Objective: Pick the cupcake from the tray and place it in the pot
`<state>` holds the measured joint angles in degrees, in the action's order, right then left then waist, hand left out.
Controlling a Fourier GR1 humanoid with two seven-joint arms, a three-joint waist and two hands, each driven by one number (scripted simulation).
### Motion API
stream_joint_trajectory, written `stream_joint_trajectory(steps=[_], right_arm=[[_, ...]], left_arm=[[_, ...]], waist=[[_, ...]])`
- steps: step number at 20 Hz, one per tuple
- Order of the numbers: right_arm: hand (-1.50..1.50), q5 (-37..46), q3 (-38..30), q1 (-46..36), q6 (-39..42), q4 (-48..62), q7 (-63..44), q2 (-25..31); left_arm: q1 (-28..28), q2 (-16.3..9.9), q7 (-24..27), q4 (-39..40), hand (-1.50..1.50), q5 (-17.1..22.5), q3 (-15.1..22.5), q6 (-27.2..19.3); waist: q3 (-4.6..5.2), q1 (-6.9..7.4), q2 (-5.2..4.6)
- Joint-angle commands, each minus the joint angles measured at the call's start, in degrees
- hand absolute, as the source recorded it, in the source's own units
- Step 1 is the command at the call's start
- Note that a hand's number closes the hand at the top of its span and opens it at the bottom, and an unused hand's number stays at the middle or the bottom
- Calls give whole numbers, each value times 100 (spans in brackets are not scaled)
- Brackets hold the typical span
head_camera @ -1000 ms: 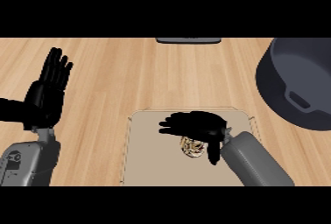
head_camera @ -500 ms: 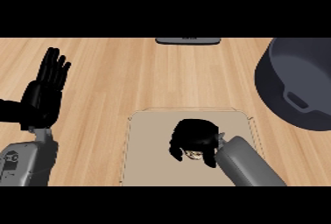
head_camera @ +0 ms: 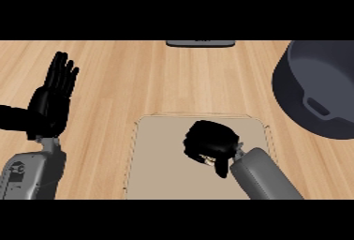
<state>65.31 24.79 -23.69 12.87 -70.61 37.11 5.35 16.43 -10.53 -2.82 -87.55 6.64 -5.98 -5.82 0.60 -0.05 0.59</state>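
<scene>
On the beige tray [head_camera: 162,154] my right hand [head_camera: 211,140] is curled over the cupcake [head_camera: 204,160], of which only a pale sliver shows under the fingers. The dark grey pot [head_camera: 319,89] stands at the right edge of the counter, up and to the right of the tray, with a handle on its near side. My left hand [head_camera: 52,98] is open at the left, fingers up, resting.
A dark flat object [head_camera: 200,43] lies at the far edge of the wooden counter, top middle. Bare wood lies between the tray and the pot and around the left hand.
My right hand has come down on the cupcake and its fingers have curled round it, hiding most of it. The left hand has stayed still.
</scene>
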Motion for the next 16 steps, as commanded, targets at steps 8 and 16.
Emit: stream_joint_trajectory(steps=[8, 16], right_arm=[[150, 300, -2092, -1038, -955, 633, -4955, -526], [150, 1500, -2327, -2534, -2168, 749, -8252, -533]], left_arm=[[79, 19, -23, -85, 0, 16, 94, 78], [159, 85, -30, 9, 0, 31, 139, 95]], waist=[[-55, 273, -126], [-45, 354, -100]])
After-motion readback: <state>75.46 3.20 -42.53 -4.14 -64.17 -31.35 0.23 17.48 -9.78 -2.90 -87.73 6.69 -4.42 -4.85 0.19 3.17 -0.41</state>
